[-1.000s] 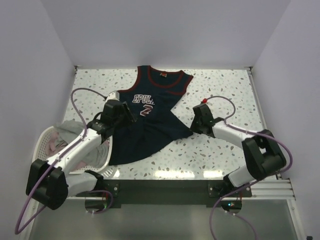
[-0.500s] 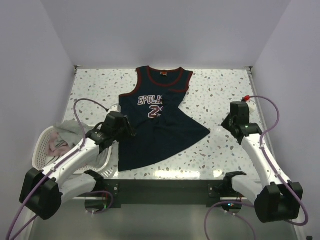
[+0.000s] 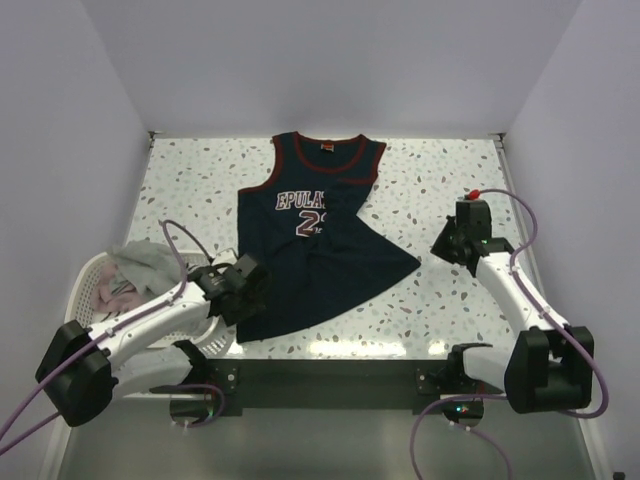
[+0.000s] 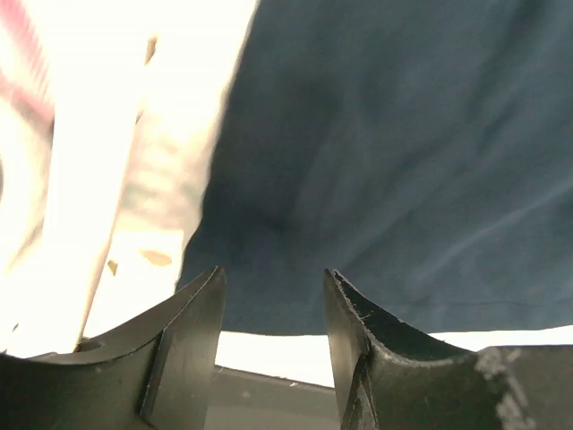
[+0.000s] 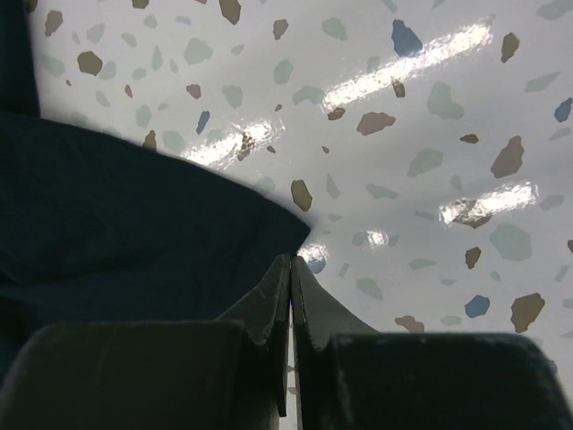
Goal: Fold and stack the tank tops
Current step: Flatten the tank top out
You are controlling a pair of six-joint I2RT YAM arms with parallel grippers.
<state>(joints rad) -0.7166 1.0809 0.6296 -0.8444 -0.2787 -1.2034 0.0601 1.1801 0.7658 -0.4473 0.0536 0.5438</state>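
We see the speckled surface point(image 3: 450, 170) carrying the navy jersey point(image 3: 310, 265), spread out at its middle with collar far and hem near. The white basket point(image 3: 75, 290) sits at the near left edge, a grey tank top point(image 3: 148, 262) and a pinkish one point(image 3: 110, 293) bunched inside. Our left end effector point(image 4: 273, 282) hovers over the jersey's near left hem, jaws apart and empty. The right end effector point(image 5: 291, 262), pinched closed on nothing, sits just right of the hem's right corner.
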